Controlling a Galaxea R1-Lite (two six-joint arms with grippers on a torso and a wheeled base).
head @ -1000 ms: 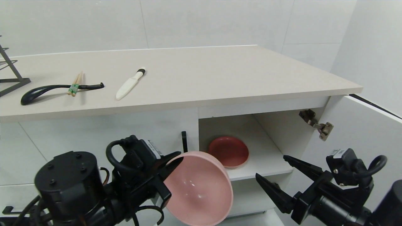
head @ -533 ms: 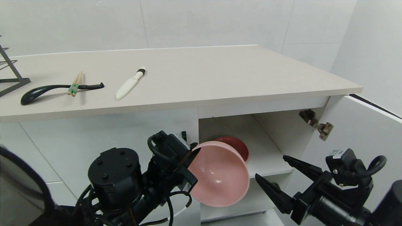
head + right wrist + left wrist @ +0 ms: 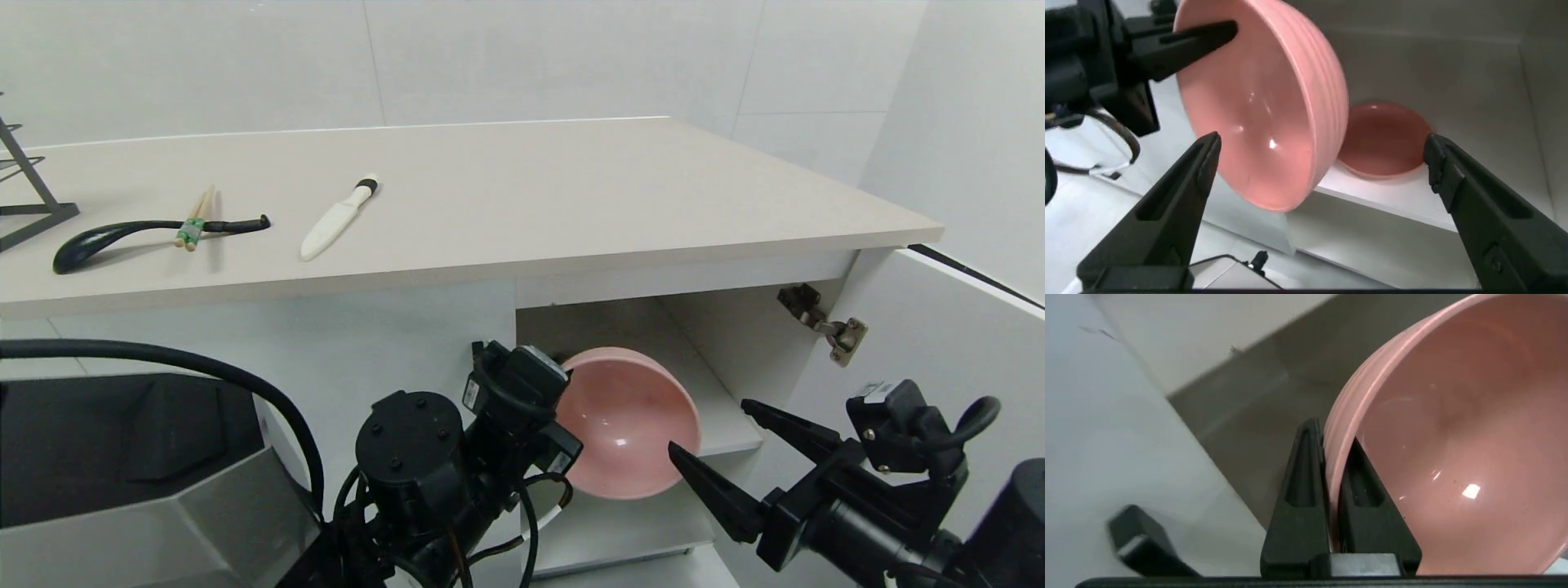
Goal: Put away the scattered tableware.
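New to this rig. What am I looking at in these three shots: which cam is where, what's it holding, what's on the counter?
It is a two-armed robot, and each arm ends in a two-finger gripper. The wide picture comes from a camera on its head, looking down at a kitchen counter and the open cabinet below it. The other two come from cameras on the wrists, each looking along its own fingers. The left gripper is shut on the rim of a pink bowl, which is tilted on its side at the cabinet opening. The right gripper is open and holds nothing, beside the bowl. On the shelf behind the bowl lies a red plate. On the counter lie a black ladle, chopsticks crossing its handle, and a white knife.
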